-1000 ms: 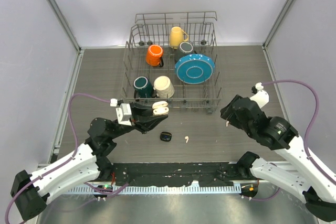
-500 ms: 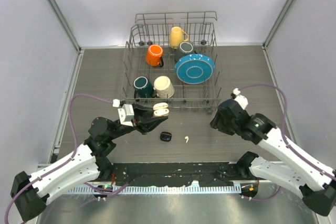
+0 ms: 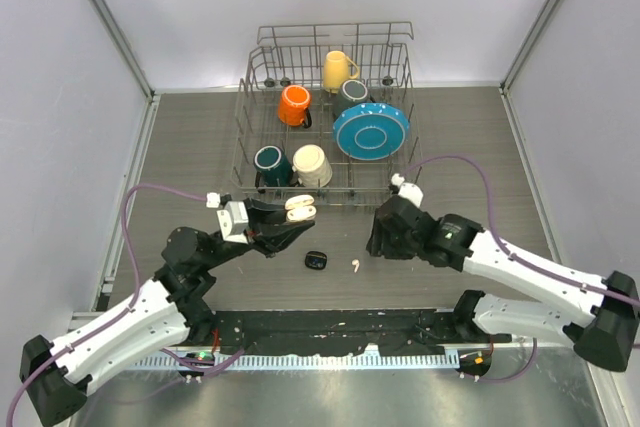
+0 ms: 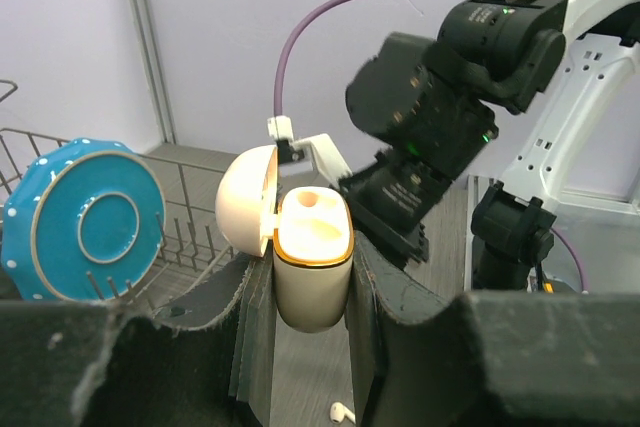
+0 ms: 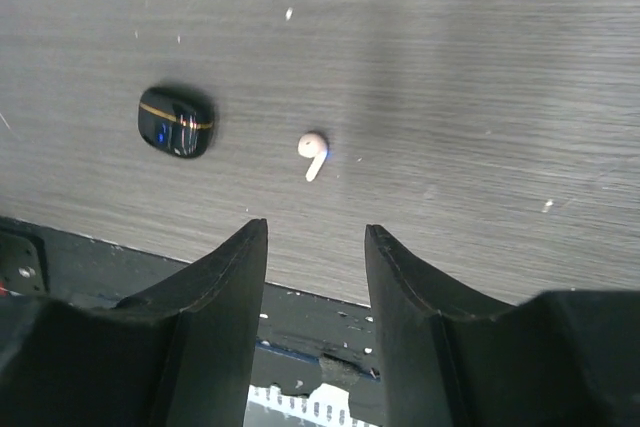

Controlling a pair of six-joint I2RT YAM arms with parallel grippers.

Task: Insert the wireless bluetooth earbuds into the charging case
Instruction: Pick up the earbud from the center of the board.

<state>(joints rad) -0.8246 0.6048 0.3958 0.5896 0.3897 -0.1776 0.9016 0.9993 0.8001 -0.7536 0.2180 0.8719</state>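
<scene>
My left gripper (image 4: pixel 310 265) is shut on a cream charging case (image 4: pixel 310 272) with a gold rim and holds it upright above the table, lid open to the left. One earbud top seems to sit in it. The case also shows in the top view (image 3: pixel 301 208). A loose white earbud (image 5: pixel 314 154) lies on the table, also in the top view (image 3: pixel 354 266) and below the case in the left wrist view (image 4: pixel 343 411). My right gripper (image 5: pixel 315 232) is open and empty, hovering just short of the earbud. Black earbuds are out of view.
A closed black charging case (image 3: pixel 315 260) lies left of the white earbud, also in the right wrist view (image 5: pixel 176 122). A wire dish rack (image 3: pixel 415 162) with mugs and a blue plate (image 3: pixel 370 130) stands behind. The black table edge strip (image 5: pixel 330 317) is near.
My right arm has swung left and down across the table to hover beside the white earbud. My left gripper has kept the cream case, shifting only slightly.
</scene>
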